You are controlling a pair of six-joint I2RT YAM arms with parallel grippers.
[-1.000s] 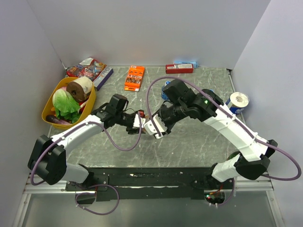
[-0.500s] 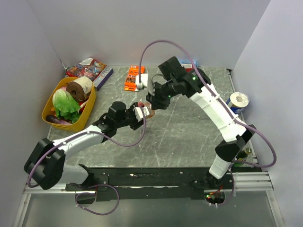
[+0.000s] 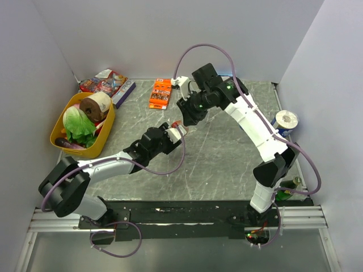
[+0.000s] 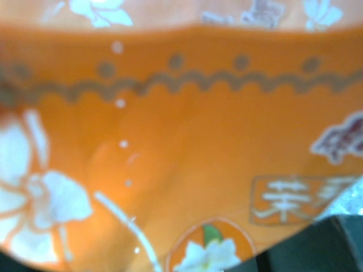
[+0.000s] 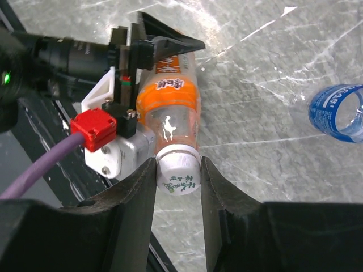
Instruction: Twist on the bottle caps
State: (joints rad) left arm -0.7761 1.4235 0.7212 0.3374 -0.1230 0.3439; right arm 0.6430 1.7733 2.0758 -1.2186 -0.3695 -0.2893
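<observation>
My left gripper (image 3: 176, 130) is shut on the body of the bottle with orange liquid (image 5: 168, 105), holding it above the middle of the table. Its orange flowered label (image 4: 181, 141) fills the left wrist view. My right gripper (image 5: 177, 165) comes in from the far side, and both fingers press the sides of the whitish cap (image 5: 178, 177) sitting on that bottle's neck. A short bottle with a blue label (image 5: 334, 111) stands open-mouthed on the table to the right. The blue caps are out of view.
A yellow basket (image 3: 59, 139) with lettuce and a brown roll stands at the left. Snack packs (image 3: 105, 82) and a flat orange box (image 3: 161, 93) lie at the back. A blue-and-white roll (image 3: 285, 120) sits at the right edge, and a green bottle (image 3: 288, 186) by the right arm's base.
The right arm moved a little toward the far side, and its fingers now sit on the cap. The left arm stretched a little further back with the orange bottle.
</observation>
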